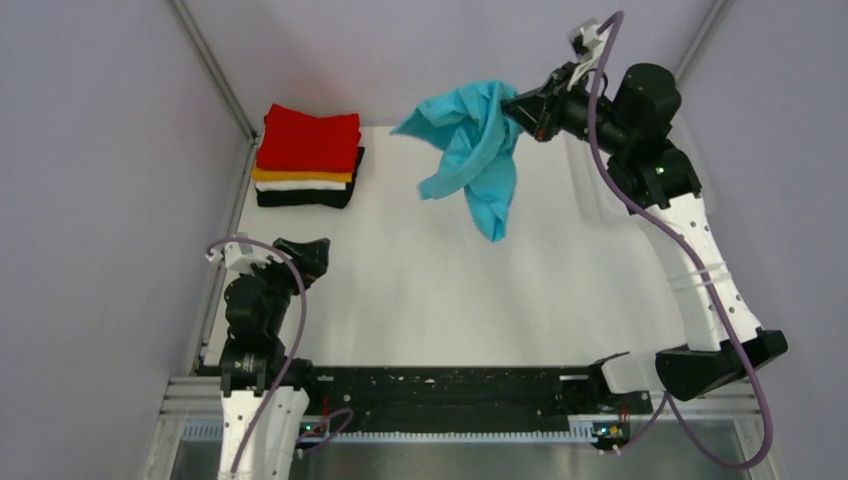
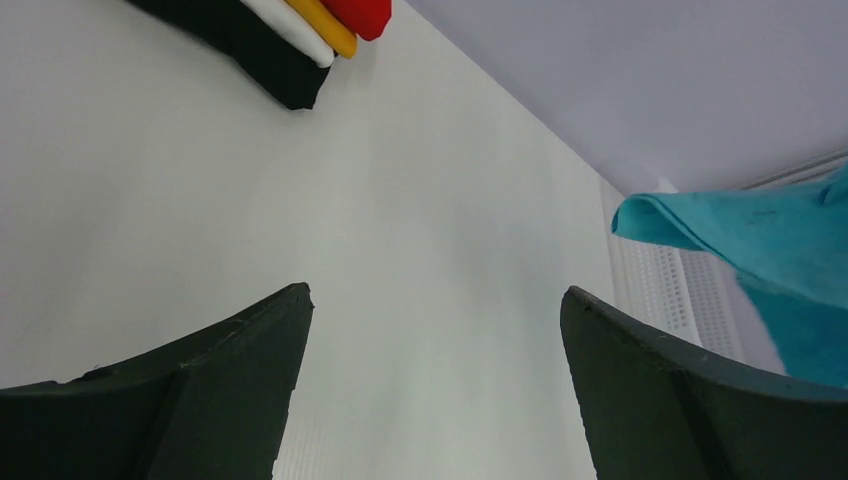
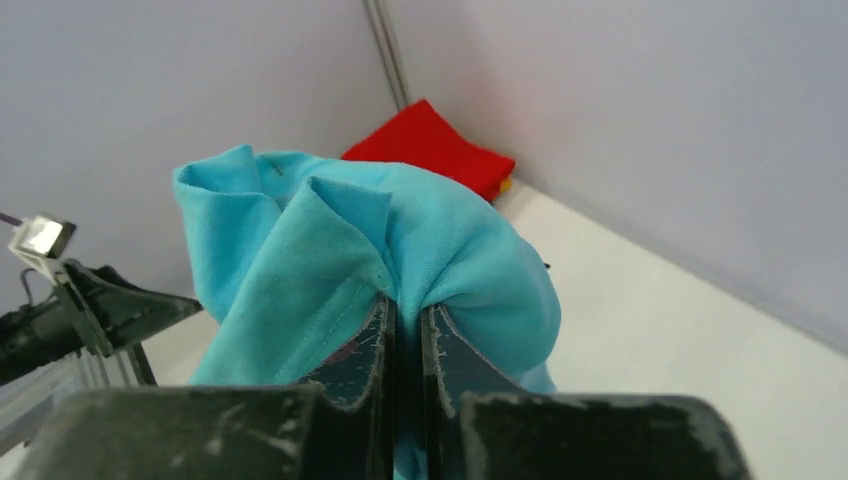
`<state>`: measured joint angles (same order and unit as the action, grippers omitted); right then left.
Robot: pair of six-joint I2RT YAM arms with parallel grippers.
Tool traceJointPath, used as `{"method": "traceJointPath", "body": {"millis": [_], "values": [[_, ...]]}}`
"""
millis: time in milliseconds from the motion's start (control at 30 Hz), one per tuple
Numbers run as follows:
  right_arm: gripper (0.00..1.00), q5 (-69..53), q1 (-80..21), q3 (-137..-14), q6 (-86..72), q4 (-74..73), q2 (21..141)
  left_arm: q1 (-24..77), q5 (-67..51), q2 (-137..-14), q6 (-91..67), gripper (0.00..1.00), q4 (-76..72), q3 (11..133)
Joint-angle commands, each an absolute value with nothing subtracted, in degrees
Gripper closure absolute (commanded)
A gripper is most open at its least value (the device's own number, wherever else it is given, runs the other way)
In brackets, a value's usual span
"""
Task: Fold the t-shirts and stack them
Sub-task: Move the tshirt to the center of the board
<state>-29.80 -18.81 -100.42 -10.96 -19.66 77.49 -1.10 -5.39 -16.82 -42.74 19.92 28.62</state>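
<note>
We see a booth closed in by plain lilac-grey walls [image 1: 100, 250], with thin metal posts [image 1: 212, 68] running up the two far corners. Its floor is a white table [image 1: 450, 300], smooth and matte, and a faint red tint shows on the wall behind the far left corner. Along the near edge runs a black rail [image 1: 440, 395] on a metal frame, where both arms are bolted.

The right arm [image 1: 700, 260] reaches up and over the far right part of the table. The left arm [image 1: 255, 330] sits folded low by the left edge.

We find the turquoise t-shirt [image 1: 475, 150] hanging crumpled in the air above the far middle of the table, clear of the surface. The right gripper [image 1: 515, 108] has its fingers pressed together on a bunched fold of it.

The other t-shirts lie folded in a stack in the far left corner: red t-shirt [image 1: 310, 140] on top, then orange t-shirt [image 1: 300, 175], white t-shirt [image 1: 300, 185] and black t-shirt [image 1: 305, 197] at the bottom.

The left gripper [image 1: 315, 255] is spread wide over bare table, holding nothing. From its wrist view we also make out a white perforated basket [image 2: 665, 290] at the table's far right.
</note>
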Motion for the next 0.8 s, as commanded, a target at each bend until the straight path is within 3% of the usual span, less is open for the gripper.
{"method": "traceJointPath", "body": {"millis": [0, 133, 167, 200, 233, 333, 500, 633, 767], "values": [[0.88, -23.6, -19.5, -89.7, -7.6, -19.1, 76.3, -1.2, -4.5, -16.9, -43.7, 0.01, 24.1, 32.4], [0.53, 4.3, -19.5, -73.0, -9.8, -19.3, 72.2, -1.3, -1.3, -18.7, -43.6, 0.01, 28.6, 33.5], [0.39, 11.2, -19.5, -69.0, -12.3, -19.7, 70.9, -1.3, -1.0, -19.5, -43.5, 0.01, 29.2, 33.5], [0.08, 16.1, -19.5, -65.3, -14.4, -20.1, 69.5, -1.3, -1.0, -20.5, -43.4, 0.01, 29.7, 33.5], [0.02, 19.5, -19.4, -61.6, -16.1, -20.3, 67.8, -1.3, -1.4, -21.8, -43.4, 0.01, 29.9, 33.4], [0.01, 19.5, -19.5, -53.4, -18.6, -18.6, 62.2, -1.2, -6.7, -27.3, -43.7, 0.01, 27.2, 31.9], [0.01, -2.3, -20.4, -50.8, -7.0, -11.9, 60.1, -0.4, -21.2, -42.3, -46.8, 0.01, 10.7, 27.3], [0.01, -23.6, -24.2, -53.6, 5.9, -8.4, 67.6, 6.8, -15.4, -56.8, -45.7, 0.03, 4.9, 30.9], [0.01, -21.9, -28.9, -62.7, 8.3, -6.1, 80.7, 11.1, -14.2, -73.2, -43.7, 0.10, 6.0, 39.3]]}}
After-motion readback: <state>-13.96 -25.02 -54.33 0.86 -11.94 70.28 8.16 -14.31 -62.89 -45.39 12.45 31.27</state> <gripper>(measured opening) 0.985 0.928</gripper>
